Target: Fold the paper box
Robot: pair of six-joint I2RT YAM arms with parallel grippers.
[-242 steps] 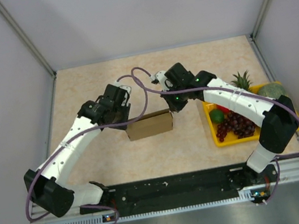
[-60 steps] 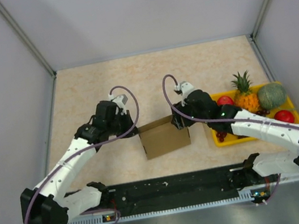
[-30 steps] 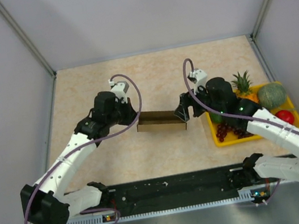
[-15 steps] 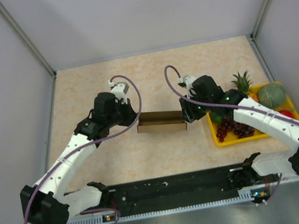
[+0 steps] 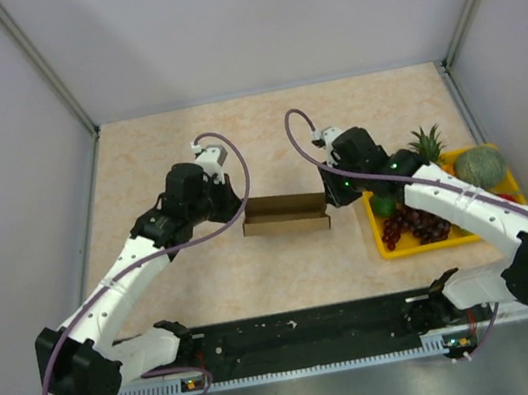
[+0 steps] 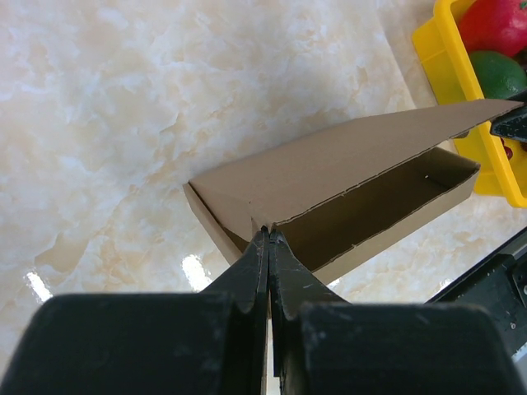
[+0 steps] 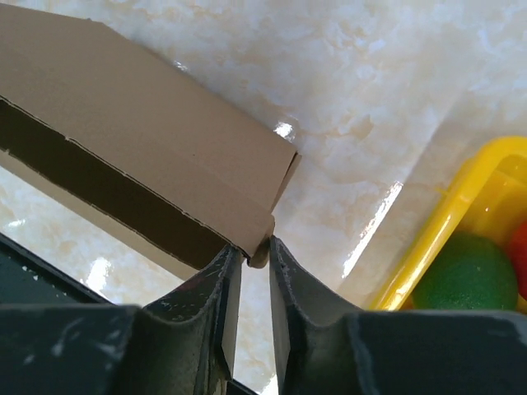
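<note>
Paper box [image 5: 285, 214] is seen held up above the table [image 5: 331, 115], just beside the yellow fruit tray [image 6: 449, 82] on the tray's L side, w/ its long axis pointing at the tray.

Its end far from the tray is pinched by the L gripper [image 6: 268, 239], jaws pressed tight together on a thin card edge at the corner. The end nearest the tray is nipped by the R gripper [image 7: 254, 247]: fingers drawn close, w/ the box corner caught btwn them.

Progress is judged approx. halfway:
- Done: the sheet has been creased into a long, shallow trough w/ walls up.
- Left: the big top panel is angled open, interior exposed. It is yet to be brought down and its flaps tucked. End tabs can't be judged.
</note>
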